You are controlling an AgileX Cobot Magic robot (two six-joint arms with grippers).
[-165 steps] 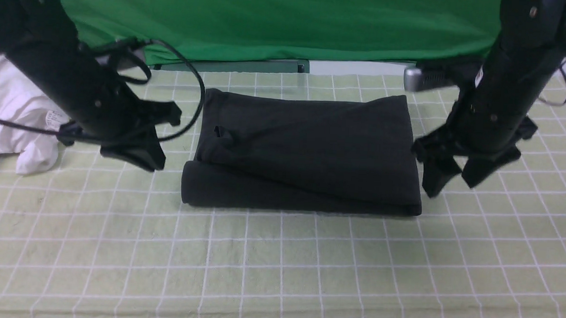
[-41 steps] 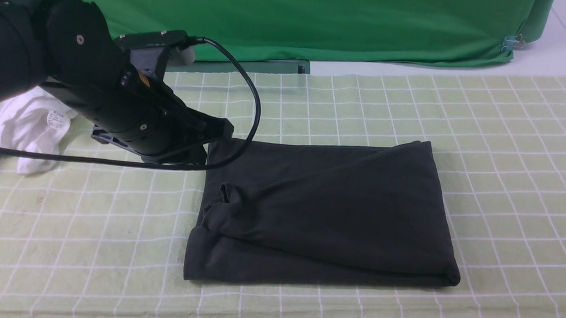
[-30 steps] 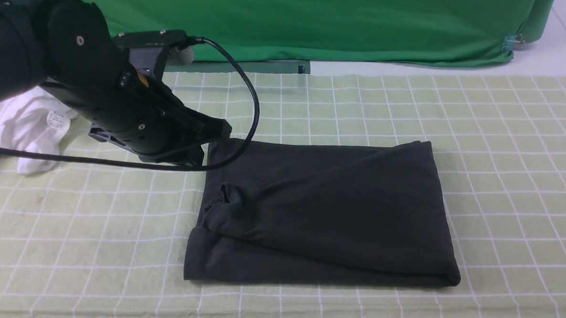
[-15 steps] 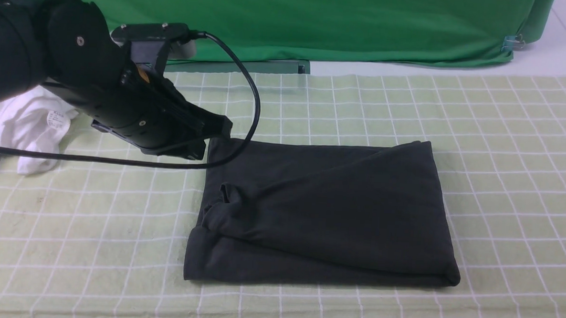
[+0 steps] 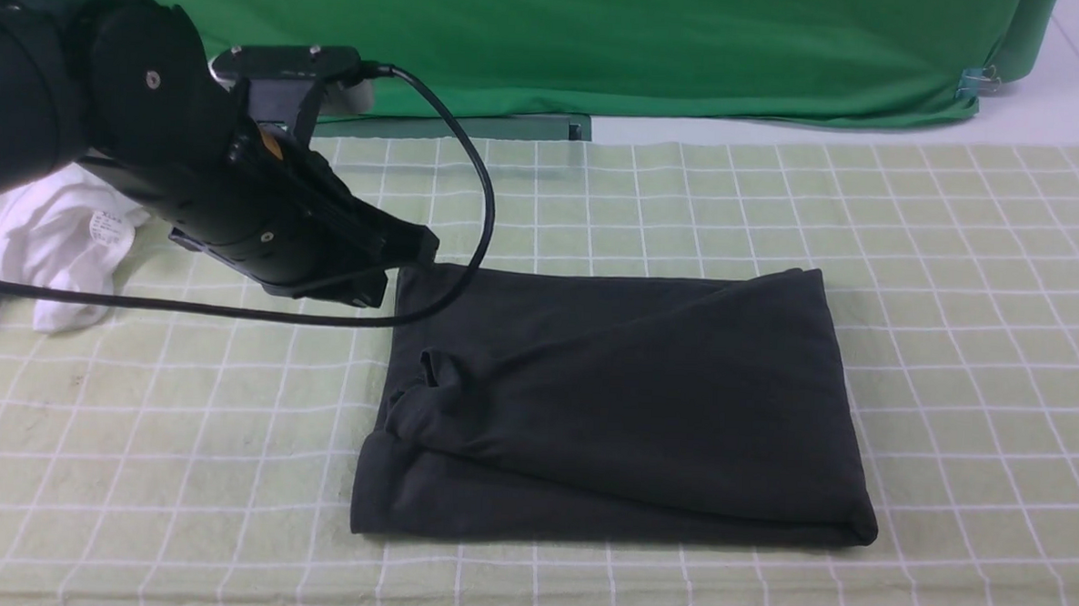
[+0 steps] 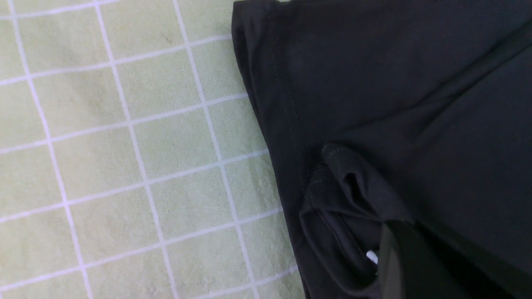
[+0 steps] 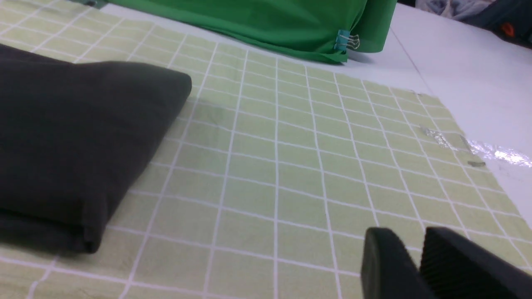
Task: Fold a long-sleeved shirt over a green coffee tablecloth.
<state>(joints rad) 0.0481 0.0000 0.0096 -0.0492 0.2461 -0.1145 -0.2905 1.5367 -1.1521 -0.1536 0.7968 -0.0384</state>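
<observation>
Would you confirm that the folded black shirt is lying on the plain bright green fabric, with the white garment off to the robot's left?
Not quite: the front view shows the long-sleeved shirt lying on the green coffee tablecloth, the checked one. The plain green fabric hangs behind it. The white garment is indeed on the robot's left.

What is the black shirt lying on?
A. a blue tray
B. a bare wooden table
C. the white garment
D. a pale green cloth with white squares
D: the folded long-sleeved shirt lies flat on the green coffee tablecloth, whose thin white lines make squares all around it.
</observation>
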